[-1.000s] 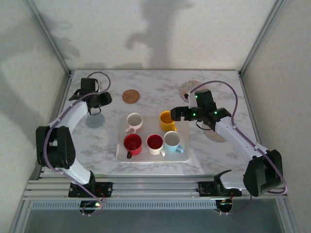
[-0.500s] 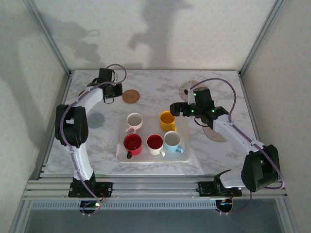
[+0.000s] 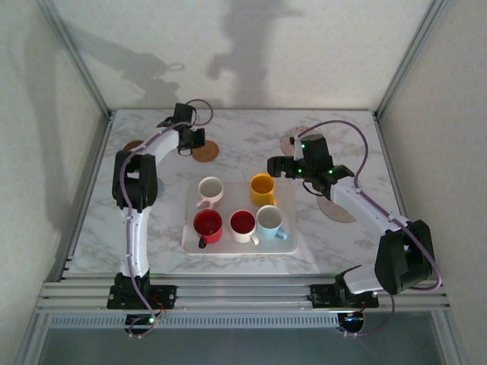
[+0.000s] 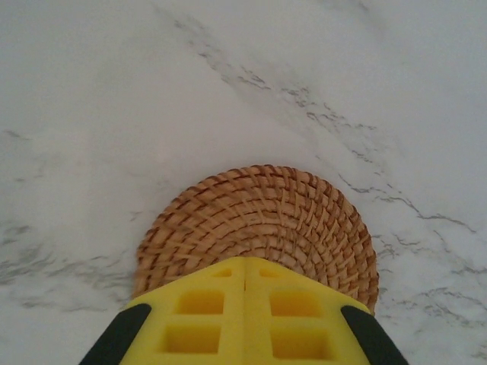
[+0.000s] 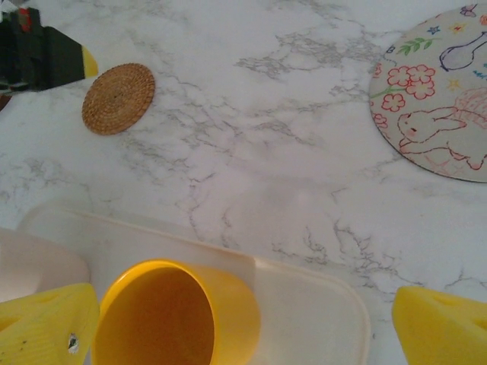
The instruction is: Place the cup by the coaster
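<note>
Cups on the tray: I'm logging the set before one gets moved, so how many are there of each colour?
Yellow cup: 1
Red cup: 1
Light blue cup: 1
Whitish cups, one plain, one red inside: 2
Total: 5

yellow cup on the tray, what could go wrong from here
1. The right gripper is open, and the yellow cup sits off-centre between its fingers, close to one. Closing could shove or tip it on the tray.
2. That finger is also close to the white cup and may knock it.
3. The shut left gripper hovers at the woven coaster, so the arms could collide at drop-off.
</note>
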Controlling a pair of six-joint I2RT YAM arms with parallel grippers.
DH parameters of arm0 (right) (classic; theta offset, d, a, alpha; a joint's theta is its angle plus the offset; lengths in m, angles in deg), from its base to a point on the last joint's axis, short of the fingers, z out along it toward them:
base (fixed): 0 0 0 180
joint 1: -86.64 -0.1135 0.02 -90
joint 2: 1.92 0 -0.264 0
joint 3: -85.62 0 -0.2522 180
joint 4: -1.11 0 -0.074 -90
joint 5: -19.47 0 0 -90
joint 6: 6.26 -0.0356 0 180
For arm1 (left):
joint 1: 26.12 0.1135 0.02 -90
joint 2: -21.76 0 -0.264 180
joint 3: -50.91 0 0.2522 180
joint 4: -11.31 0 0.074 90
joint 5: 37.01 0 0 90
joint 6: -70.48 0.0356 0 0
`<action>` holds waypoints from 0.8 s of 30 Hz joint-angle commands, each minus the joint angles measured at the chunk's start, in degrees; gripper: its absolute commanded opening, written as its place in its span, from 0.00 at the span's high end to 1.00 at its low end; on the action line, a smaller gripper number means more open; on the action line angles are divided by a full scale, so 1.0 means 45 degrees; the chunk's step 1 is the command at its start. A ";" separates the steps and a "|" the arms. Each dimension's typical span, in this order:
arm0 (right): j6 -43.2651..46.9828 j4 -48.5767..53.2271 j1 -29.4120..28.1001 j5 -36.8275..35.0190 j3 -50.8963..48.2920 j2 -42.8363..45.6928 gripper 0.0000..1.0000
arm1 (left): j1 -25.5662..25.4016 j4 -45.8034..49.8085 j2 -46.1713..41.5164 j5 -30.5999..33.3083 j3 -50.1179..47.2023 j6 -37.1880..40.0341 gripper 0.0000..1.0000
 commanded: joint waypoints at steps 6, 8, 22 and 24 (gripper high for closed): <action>0.0029 -0.0158 -0.0095 -0.0631 0.0243 -0.0088 0.01 | -0.0312 0.0751 0.1252 0.0396 0.1351 0.0264 1.00; 0.0051 -0.0153 -0.0100 -0.0704 0.0205 -0.0096 0.01 | -0.0418 0.0894 0.1459 0.0420 0.1509 0.0370 1.00; 0.0031 -0.0304 -0.0095 -0.0618 0.0019 -0.0075 0.01 | -0.1175 0.1709 0.1937 -0.0267 0.1766 0.1358 1.00; 0.0070 -0.0309 -0.0095 -0.0595 -0.0030 -0.0041 0.01 | -0.1270 0.1803 0.1970 -0.0459 0.1902 0.1569 1.00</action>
